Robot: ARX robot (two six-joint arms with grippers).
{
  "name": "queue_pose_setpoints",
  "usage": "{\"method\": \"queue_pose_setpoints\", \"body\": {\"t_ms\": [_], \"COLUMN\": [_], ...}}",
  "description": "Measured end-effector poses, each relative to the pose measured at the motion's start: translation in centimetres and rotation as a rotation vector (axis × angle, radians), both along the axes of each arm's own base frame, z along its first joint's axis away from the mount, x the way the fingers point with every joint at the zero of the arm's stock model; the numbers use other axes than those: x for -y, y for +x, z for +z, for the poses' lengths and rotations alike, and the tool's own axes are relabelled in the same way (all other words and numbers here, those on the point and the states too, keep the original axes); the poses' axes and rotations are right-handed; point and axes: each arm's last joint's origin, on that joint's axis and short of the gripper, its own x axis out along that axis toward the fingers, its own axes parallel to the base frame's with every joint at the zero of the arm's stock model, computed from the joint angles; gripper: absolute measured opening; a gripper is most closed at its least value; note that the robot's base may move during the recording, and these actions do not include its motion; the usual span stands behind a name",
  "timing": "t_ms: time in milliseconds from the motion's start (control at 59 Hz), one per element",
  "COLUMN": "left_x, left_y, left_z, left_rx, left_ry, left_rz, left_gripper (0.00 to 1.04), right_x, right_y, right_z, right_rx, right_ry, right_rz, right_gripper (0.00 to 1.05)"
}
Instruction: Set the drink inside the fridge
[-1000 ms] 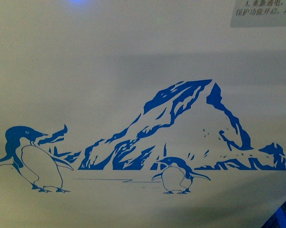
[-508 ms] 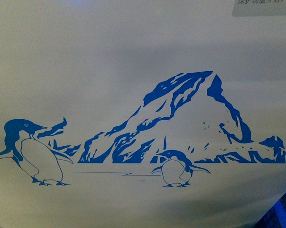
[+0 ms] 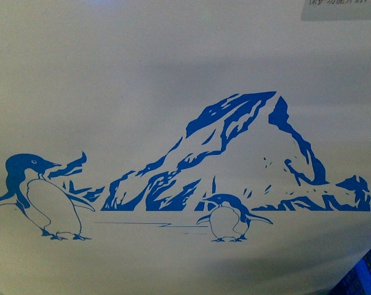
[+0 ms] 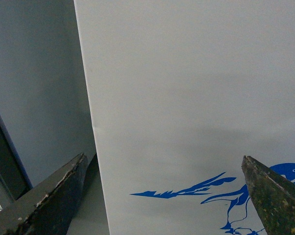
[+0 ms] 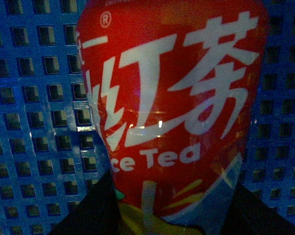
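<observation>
Fridge: white front panel of the fridge [image 3: 173, 74] filled almost the whole front view; the same panel, w/ its vertical edge, showed in the left wrist view [image 4: 186, 73].
Decal: blue decal [image 3: 234, 160] printed on the panel, i.e. a mountain w/ a larger penguin [image 3: 43, 196] to its left and a smaller penguin [image 3: 228, 218] at its foot.
Sticker: grey sticker [image 3: 342, 9] w/ small print at the panel's upper right corner, cut off by the frame; text too small to read.
Left end effector: the left end effector [image 4: 163, 157] faced the fridge panel, its two dark fingers [image 4: 49, 200] spread wide, nothing btwn them.
Right end effector: the right end effector [image 5: 171, 205] gripped the drink; dark fingers [image 5: 88, 210] lay against both sides of the bottle's lower part.
Drink: the drink [image 5: 171, 98] sat very close to the right wrist camera, red label w/ white lettering incl. "Tea"; cap out of frame.
Background: blue perforated panel [image 5: 34, 122] behind the drink; a blurred blue patch [image 3: 363, 276] at the lower right of the front view, identity unclear.
</observation>
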Motion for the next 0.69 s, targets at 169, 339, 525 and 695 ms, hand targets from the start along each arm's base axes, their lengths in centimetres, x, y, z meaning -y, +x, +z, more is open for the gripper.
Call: {"method": "queue_pose_setpoints", "body": {"t_ms": [169,339,525,695], "left_x": [0.0,0.0,0.0,0.0], "left_y": [0.0,0.0,0.0,0.0], "left_z": [0.0,0.0,0.0,0.0], "left_rx": [0.0,0.0,0.0,0.0], "left_ry": [0.0,0.0,0.0,0.0], "left_rz": [0.0,0.0,0.0,0.0], "left_gripper": [0.97,0.97,0.97,0.97], "right_x": [-0.2,-0.5,-0.7,-1.7], "right_y": [-0.2,-0.4,0.3,0.5], "right_z": [1.1,3.7,8.6,17.6], "right_rx": [0.011,0.052,0.16,0.341], "right_ry": [-0.003,-0.009,-0.033,-0.058], "right_rz": [0.002,0.011,0.043,0.079], "right_gripper": [0.38,0.37,0.37,0.37]}}
